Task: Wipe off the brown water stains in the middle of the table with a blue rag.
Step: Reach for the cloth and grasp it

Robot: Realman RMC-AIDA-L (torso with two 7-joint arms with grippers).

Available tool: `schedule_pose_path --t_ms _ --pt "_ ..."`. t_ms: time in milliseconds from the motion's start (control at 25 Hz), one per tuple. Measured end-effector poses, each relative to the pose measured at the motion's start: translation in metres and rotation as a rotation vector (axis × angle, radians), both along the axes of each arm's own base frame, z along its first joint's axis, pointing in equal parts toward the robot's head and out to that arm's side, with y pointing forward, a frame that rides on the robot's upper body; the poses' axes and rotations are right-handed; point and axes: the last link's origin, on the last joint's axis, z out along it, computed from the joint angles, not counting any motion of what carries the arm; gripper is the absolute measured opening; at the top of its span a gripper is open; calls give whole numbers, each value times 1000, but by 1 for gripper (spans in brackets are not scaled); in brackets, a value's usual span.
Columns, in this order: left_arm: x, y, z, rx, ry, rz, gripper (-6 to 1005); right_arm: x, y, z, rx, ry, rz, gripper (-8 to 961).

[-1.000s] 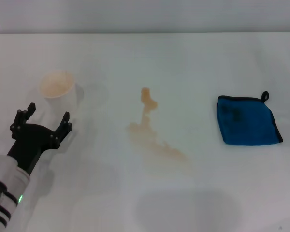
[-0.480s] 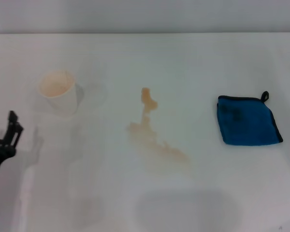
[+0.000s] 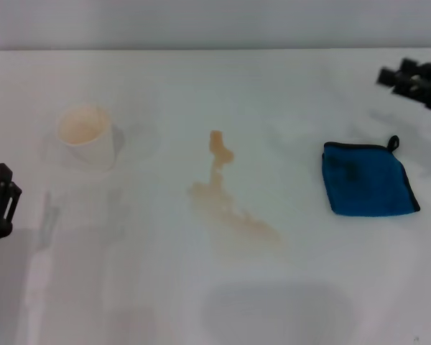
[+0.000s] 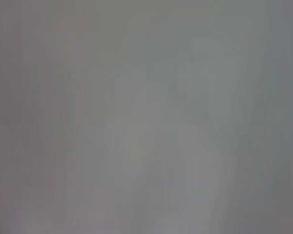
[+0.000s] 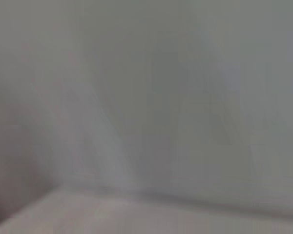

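Stain (image 3: 230, 198): thin orange-brown streak with blobs, middle of the table (image 3: 201, 302), untouched. Rag (image 3: 368, 178): bright blue, folded square, lying flat well to the right of the stain, small black loop at its far corner. White cup (image 3: 87, 134) stands upright on the left side, apart from the stain.

Right gripper (image 3: 411, 77): at the far right edge of the head view, above and beyond the rag, not touching it. Smeared by motion; cannot tell whether its fingers are apart or together. Left gripper (image 3: 1, 205): only a sliver shows at the left edge, near the table front, clear of the cup; its state cannot be told either. Wrist views give nothing usable (plain grey blur).

Judgement: wiping not begun; the rag must first be picked up, most likely by the right arm.

Risks from here:
- A pinch at one edge or on the loop could let the folded rag unfurl and dangle, giving poor contact over the stain.
- Coming down too shallow may just push the rag along the smooth table.
- A sweep carried too far left could reach the cup and tip it.
- A light pass may spread the liquid, not lift it.
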Motion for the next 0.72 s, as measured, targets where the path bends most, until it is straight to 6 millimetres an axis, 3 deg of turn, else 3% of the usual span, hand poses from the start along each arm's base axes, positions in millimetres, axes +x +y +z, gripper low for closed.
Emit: schedule_pose_path --t_ms 40,280,720 --pt "0 0 -1 -5 0 -2 861 -12 7 -4 -129 -63 15 745" --pt "1 -2 -3 -20 5 -9 861 -39 21 -21 -415 -272 40 746" --pt "4 -2 -7 -36 6 -28 862 -71 29 -27 -564 -552 72 744"
